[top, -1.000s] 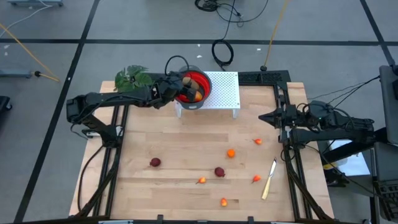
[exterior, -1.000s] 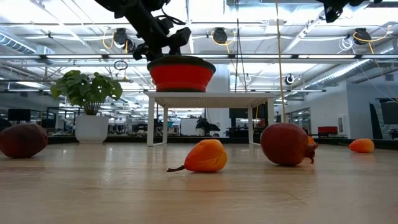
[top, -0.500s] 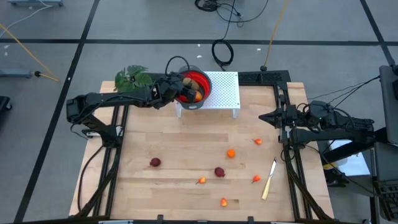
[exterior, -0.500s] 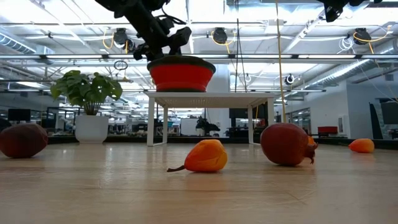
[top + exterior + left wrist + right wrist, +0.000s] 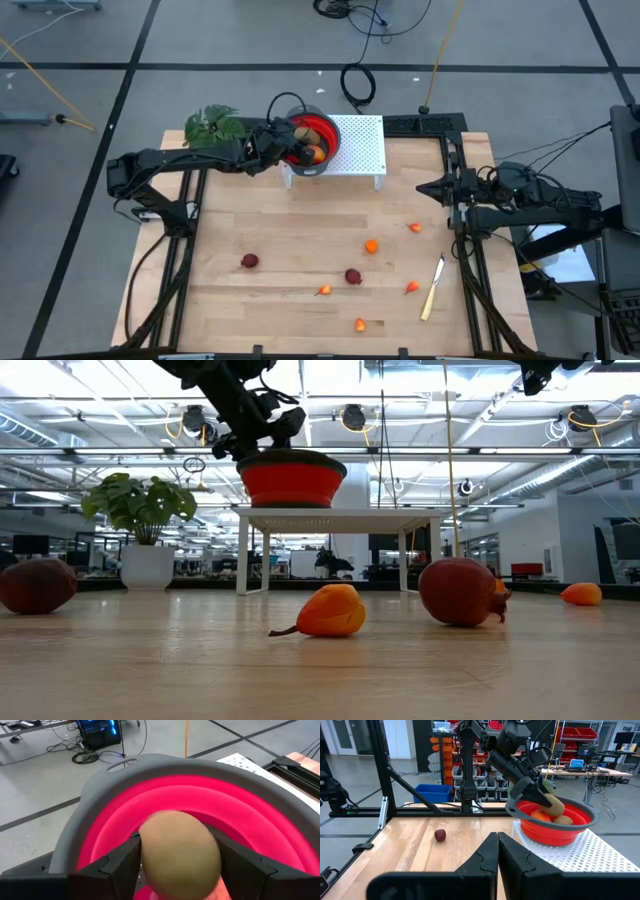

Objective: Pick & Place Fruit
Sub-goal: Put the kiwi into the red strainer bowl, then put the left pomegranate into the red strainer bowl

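the left hand (image 5: 177,865) hangs over the red bowl (image 5: 318,132) on the white stand (image 5: 362,145) at the surface's far edge, its fingers (image 5: 117,862) around an olive-brown fruit (image 5: 180,852); whether they still press it, i cannot tell. more fruit lies in the bowl. small red and orange pieces (image 5: 371,246) lie scattered over the surface's near half, beside a knife (image 5: 432,288). the right hand (image 5: 424,187) waits at the right edge, pressed together.

Open workshop hall around a pale wooden worktop (image 5: 280,300)

A grey floor (image 5: 200,90) crossed by dark lines is seen from above, with black cables (image 5: 357,82) coiled on it. Across the worktop, bright ceiling lights (image 5: 352,415), overhead trusses and distant desks are shown; orange storage racks (image 5: 440,750) and a blue bin (image 5: 434,792) are visible elsewhere.
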